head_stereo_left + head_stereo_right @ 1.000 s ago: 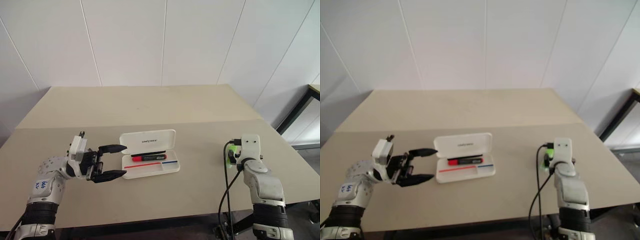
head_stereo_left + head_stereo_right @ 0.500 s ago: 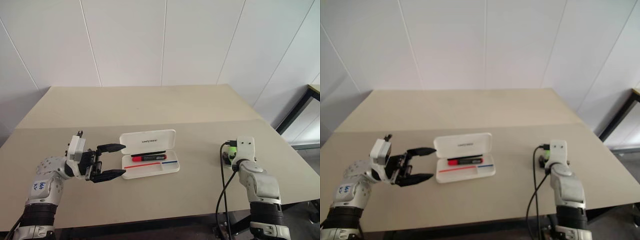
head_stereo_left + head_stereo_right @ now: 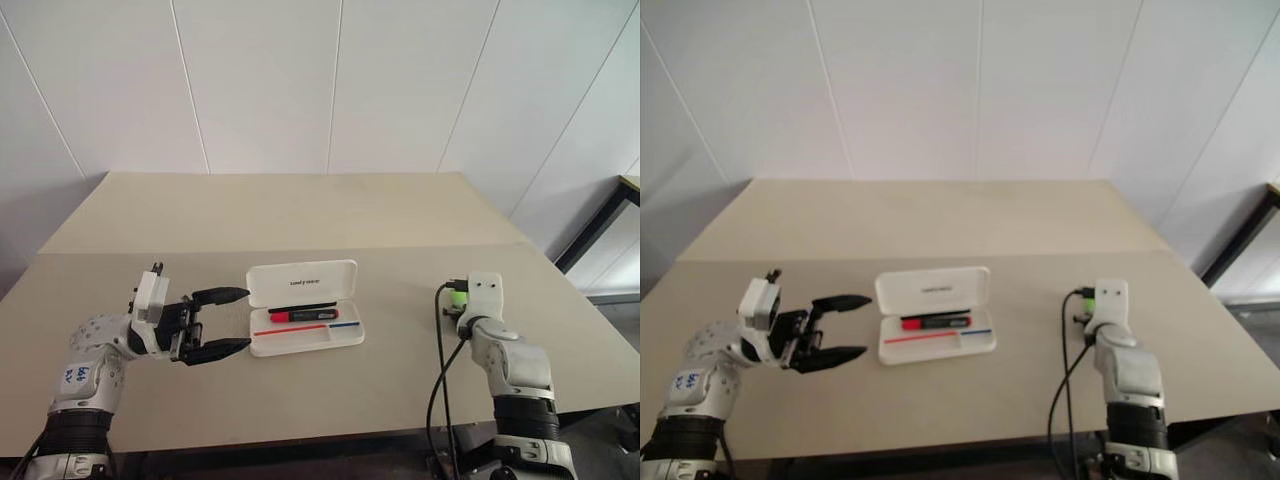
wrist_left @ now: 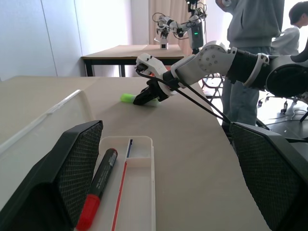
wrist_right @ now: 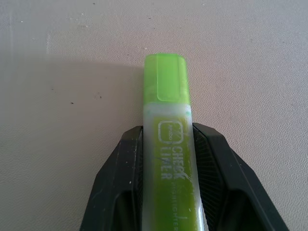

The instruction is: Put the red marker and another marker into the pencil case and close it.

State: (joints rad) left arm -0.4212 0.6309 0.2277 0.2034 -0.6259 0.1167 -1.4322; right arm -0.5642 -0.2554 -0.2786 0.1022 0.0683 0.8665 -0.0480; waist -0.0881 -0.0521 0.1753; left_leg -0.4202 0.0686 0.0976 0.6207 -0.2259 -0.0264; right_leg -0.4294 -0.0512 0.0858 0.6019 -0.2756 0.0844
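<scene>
The white pencil case (image 3: pixel 305 338) lies open at mid table, its lid (image 3: pixel 303 282) standing up behind the tray. The red marker (image 3: pixel 300 314) lies in the tray, also seen as the red marker (image 4: pixel 98 185). Just left of the case my left gripper (image 3: pixel 232 320) hangs open and empty, pointing at it. Far to the right, my right gripper (image 5: pixel 168 139) is shut on the other marker, a stubby lime-green highlighter (image 5: pixel 167 110). The highlighter (image 3: pixel 456 295) rests low on the table, its cap sticking out past the fingertips.
A second tan table (image 3: pixel 270 205) joins mine at the back. A black-framed table (image 3: pixel 600 215) stands at the far right. A black cable (image 3: pixel 440 370) runs along my right arm. A person (image 4: pixel 250 29) stands beyond the table's right end.
My right gripper has shut on the lime-green highlighter. The left arm has kept still, and the whole picture has shifted slightly.
</scene>
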